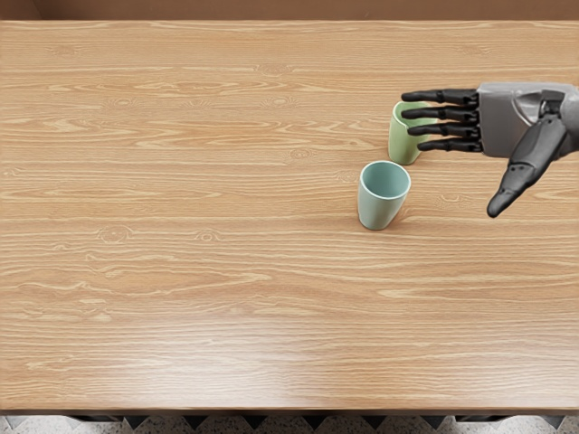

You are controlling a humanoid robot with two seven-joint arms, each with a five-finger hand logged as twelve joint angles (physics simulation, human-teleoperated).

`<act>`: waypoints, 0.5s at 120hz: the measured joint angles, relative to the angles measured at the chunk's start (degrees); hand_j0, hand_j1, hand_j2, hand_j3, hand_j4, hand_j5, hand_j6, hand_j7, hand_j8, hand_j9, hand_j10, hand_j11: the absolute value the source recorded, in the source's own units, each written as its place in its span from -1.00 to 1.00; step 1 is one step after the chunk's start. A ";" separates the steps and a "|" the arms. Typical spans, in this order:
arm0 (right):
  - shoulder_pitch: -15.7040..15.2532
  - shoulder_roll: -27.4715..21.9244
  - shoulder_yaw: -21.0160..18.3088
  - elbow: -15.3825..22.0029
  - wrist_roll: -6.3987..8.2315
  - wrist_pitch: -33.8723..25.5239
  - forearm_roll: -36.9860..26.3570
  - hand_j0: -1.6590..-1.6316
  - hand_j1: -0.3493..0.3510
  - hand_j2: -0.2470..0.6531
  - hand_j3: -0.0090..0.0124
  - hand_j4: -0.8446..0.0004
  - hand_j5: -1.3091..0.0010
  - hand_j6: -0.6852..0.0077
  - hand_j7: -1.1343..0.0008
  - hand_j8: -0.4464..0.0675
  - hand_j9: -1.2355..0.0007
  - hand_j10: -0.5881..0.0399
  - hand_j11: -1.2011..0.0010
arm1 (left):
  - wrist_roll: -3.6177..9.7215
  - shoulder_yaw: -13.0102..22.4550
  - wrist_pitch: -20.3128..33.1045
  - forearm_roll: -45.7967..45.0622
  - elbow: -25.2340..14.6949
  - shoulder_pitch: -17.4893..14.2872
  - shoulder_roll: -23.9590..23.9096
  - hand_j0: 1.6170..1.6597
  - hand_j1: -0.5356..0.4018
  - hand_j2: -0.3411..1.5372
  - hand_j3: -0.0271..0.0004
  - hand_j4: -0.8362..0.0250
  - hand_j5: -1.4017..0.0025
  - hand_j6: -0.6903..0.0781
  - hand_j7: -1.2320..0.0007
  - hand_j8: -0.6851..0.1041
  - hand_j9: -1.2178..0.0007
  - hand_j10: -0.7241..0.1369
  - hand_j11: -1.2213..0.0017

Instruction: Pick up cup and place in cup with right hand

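Two cups are standing upright on one table [181, 271]: one green cup [400, 142] is sitting toward two o'clock from the table's middle, and one pale blue cup [380, 212] is sitting near it, between two and three o'clock. One hand, the right hand [508, 120], is hovering toward two o'clock; four fingers [443, 113] are pointing to nine o'clock and one thumb [522, 174] is pointing to seven o'clock.

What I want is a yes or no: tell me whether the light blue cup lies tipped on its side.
No, the light blue cup stands upright on the table, its open mouth facing up.
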 joint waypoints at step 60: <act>6.07 5.28 2.73 -0.06 0.54 -4.28 -37.72 -0.93 -1.00 -0.45 -0.16 0.99 1.00 0.97 1.00 0.72 1.00 0.86 1.00 | 0.00 0.00 0.00 0.00 0.03 0.00 0.00 0.92 0.89 -0.64 0.96 0.94 1.00 0.80 1.00 0.74 1.00 0.68 1.00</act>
